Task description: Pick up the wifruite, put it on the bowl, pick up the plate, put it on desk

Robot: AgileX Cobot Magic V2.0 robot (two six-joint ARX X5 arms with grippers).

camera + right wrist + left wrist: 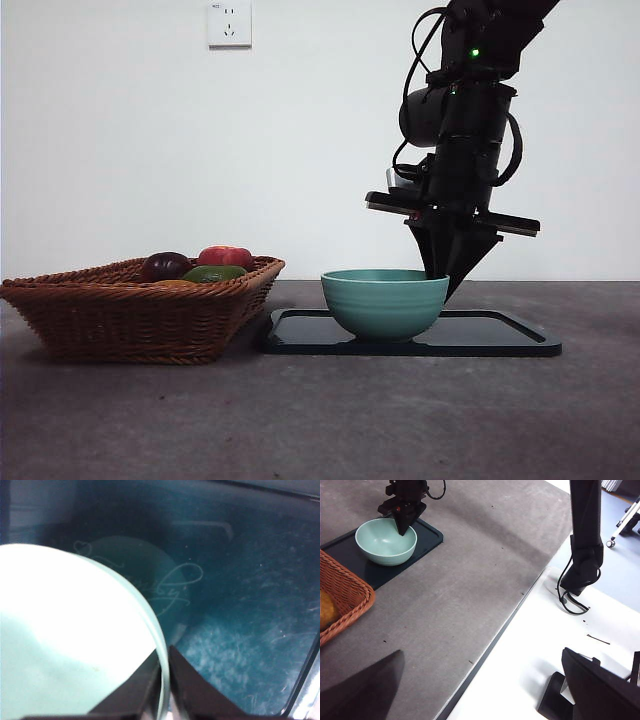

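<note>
The mint-green bowl [385, 302] is seen standing on a dark rectangular tray [500, 342], which lies flat on the grey-brown desk [330, 420]. The right gripper [443, 272] is lowered from above at the bowl's rim; in the right wrist view [164, 680] its two black jaws are pressed onto the thin rim, one inside the bowl and one outside, so the bowl's wall is pinched between them. Nothing is seen inside the bowl in the left wrist view. A woven basket [120, 315] is set just beside the tray, and in it a dark purple fruit [165, 266], a red fruit [227, 257] and a green one [214, 273] are shown. A yellow-orange wifruite [327, 611] is partly visible in the basket. The left gripper [485, 690] is held well apart over the desk's edge, its jaws spread wide.
</note>
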